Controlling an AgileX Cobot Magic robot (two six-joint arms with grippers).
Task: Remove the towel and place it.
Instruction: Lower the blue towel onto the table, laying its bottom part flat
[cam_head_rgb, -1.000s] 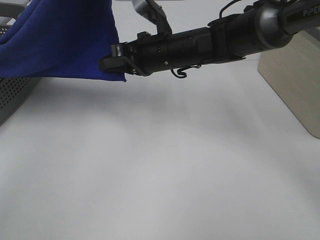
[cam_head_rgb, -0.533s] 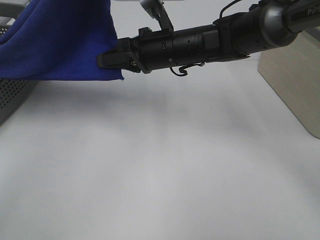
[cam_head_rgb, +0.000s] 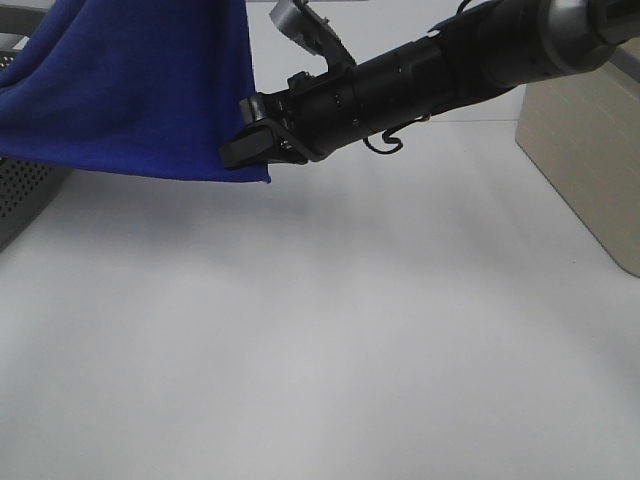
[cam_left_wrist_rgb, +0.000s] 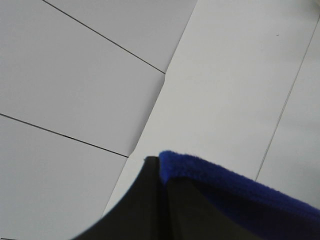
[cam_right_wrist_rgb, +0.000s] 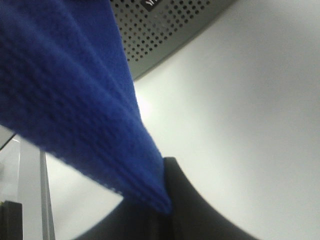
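The deep blue towel hangs in the air at the upper left, above the white table. My right gripper reaches across from the right and is shut on the towel's lower right corner. The right wrist view shows the towel pinched at the right gripper. In the left wrist view, the left gripper is shut on a towel edge and is held high. The left gripper is out of the exterior view. No white tag shows.
The grey perforated basket stands at the left edge under the towel; its perforated wall also shows in the right wrist view. A beige box stands at the right edge. The white table spreads in front.
My right gripper has swung a little right and down with the towel corner, and the arm now slopes more steeply. The towel's lower edge hangs lower on that side.
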